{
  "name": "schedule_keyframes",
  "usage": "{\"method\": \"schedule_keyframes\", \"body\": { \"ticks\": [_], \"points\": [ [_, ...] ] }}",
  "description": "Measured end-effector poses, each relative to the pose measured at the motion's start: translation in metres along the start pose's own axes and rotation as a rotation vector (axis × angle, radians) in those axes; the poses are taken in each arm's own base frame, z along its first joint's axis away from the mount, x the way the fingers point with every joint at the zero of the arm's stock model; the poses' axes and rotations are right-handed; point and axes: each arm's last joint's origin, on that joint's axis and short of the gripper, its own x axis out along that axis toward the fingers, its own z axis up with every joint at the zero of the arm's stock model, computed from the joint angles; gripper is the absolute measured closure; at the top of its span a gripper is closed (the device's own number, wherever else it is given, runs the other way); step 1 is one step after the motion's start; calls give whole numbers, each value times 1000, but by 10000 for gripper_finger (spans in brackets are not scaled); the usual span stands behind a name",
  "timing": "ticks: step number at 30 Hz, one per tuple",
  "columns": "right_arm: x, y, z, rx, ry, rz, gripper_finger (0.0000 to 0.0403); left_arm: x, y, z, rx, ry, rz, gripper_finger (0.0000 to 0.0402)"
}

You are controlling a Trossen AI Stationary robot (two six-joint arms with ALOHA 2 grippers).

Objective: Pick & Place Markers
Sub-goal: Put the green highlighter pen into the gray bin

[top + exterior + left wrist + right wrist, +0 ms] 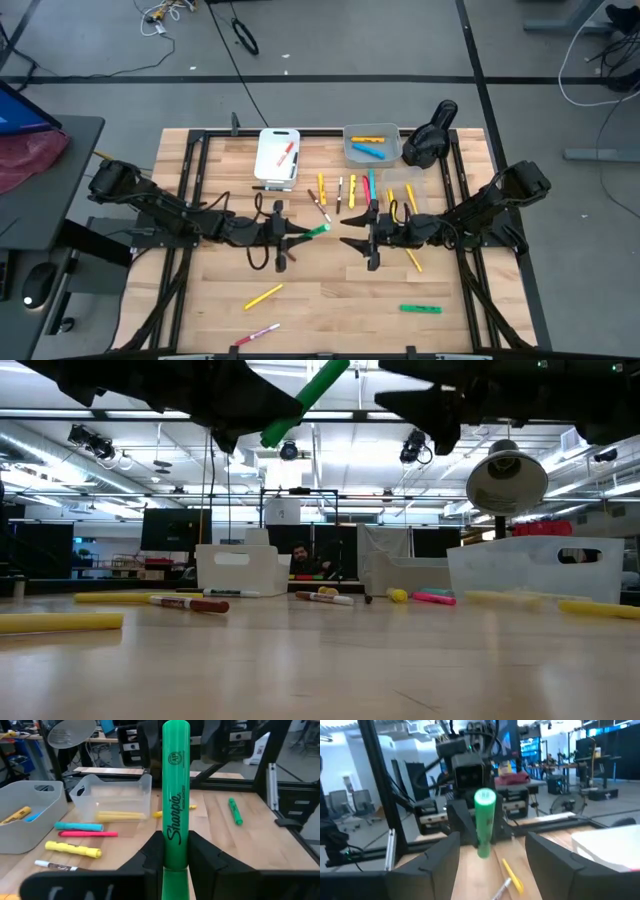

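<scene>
Green marker point(175, 795), light, stiff and slick, is clamped near its tail by the left gripper point(176, 855); right gripper point(492, 852) is spread empty.

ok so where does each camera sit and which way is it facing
High: above the table, looking straight down; both arms show.
Low: at tabletop height, looking level into the room; arms hang overhead.
Left wrist: behind the left pincer, shut on the green marker.
Right wrist: behind the open right pincer, facing the left arm.
All four show the green marker.
</scene>
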Motion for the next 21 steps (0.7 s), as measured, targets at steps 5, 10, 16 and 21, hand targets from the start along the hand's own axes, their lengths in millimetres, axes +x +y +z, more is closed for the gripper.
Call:
{"method": "schedule_keyframes", "body": {
  "ticks": [5,10,16,21],
  "points": [
    [14,8,12,-50,-12,52,174,0,-1,2,-6,-13,-13,337],
    [36,14,24,-104,73,33,174,0,-1,2,-5,-16,-14,331],
    [49,11,34,-90,105,-2,174,0,-1,2,-8,-20,-14,330],
    [49,11,34,-91,108,23,196,0,-1,2,-8,-20,-14,329]
  ]
}}
